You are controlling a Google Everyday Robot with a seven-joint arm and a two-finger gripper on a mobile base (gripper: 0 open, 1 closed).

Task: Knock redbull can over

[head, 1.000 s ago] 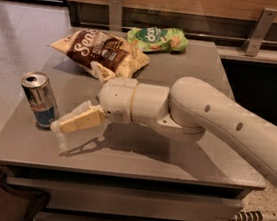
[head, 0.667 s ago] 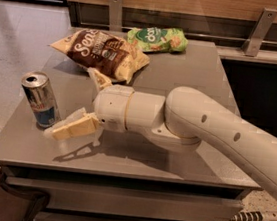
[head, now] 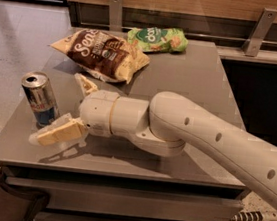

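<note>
Camera view looks down on a grey table (head: 198,74) with the robot's arm (head: 215,142) reaching across it from the right. The gripper (head: 58,106) sits low over the tabletop, its two fingers spread wide and holding nothing. One finger (head: 60,132) lies nearly flat on the near side. The other finger (head: 85,83) angles up on the far side.

The redbull can (head: 39,98) stands upright just off the gripper's open end, within the spread of the fingers but not clasped by them. The near finger's tip is just beside the can's base; whether it touches cannot be told.

This low, open posture suits a grasp more than a sideways shove. A tall, slim can on a small base should tip readily if pushed above its middle. A push at the base may only slide it toward the table edge beyond the gripper.

A brown-and-cream chip bag (head: 102,53) lies beyond the far finger, and a green snack bag (head: 157,38) lies further off still. Both are well apart from the can and out of the likely sweep.
</note>
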